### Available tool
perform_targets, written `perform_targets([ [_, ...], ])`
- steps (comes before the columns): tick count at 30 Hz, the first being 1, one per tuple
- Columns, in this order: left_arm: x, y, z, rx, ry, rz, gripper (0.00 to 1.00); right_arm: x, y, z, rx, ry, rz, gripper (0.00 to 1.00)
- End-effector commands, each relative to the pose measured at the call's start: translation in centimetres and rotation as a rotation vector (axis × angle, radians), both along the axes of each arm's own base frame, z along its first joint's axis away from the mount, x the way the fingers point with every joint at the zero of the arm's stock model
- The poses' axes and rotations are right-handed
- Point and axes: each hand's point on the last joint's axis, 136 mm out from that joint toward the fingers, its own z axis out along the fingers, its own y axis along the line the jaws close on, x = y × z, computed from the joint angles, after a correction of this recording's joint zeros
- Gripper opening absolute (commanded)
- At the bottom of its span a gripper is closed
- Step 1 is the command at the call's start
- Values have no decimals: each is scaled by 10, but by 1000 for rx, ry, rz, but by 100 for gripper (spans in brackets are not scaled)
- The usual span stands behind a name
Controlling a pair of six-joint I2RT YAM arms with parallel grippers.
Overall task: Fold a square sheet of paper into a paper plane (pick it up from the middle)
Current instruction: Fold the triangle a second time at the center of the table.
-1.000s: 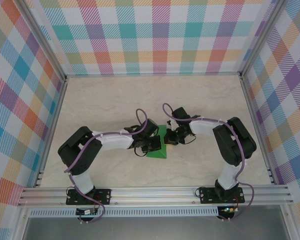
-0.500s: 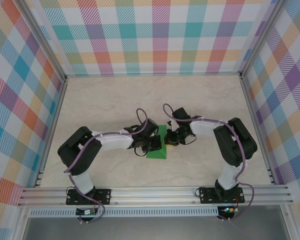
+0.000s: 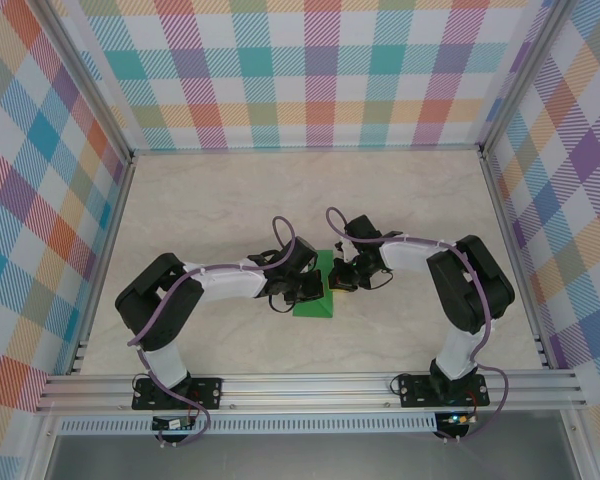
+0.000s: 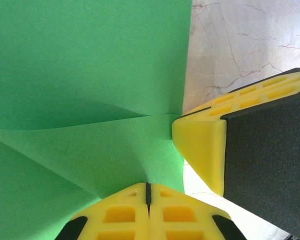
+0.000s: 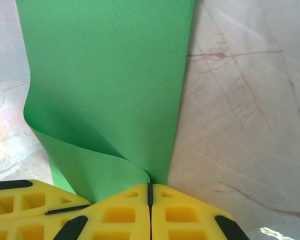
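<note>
The square sheet of paper [image 3: 318, 296] is bright green and lies creased and partly folded on the marble table between the two arms. My left gripper [image 3: 306, 291] is shut on its left side; in the left wrist view the crease of the sheet [image 4: 85, 75] runs into the shut left gripper [image 4: 148, 189]. My right gripper [image 3: 340, 276] is shut on the sheet's upper right edge. In the right wrist view a curled flap of the sheet [image 5: 110, 85] enters the shut right gripper [image 5: 150, 189]. The two grippers nearly touch. A paper plane is out of view.
The marble table [image 3: 230, 210] is walled by plaid panels [image 3: 310, 70] at the back and sides. An aluminium rail [image 3: 310, 385] runs along the near edge by the arm bases. A right finger [image 4: 202, 145] stands close beside the left jaws.
</note>
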Motion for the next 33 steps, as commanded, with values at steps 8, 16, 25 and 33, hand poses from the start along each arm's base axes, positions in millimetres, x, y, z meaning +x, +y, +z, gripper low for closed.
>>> perform_targets([
  [8,-6,14,-19,64,31,11,5,-2,2,0,-6,15,16,6],
  [16,-7,14,-21,60,37,11,5,1,5,2,-1,7,20,6],
  [25,-8,15,-24,68,45,12,5,3,6,3,-2,4,24,6],
  [33,-10,17,-30,80,55,14,5,2,5,2,-7,9,24,6],
])
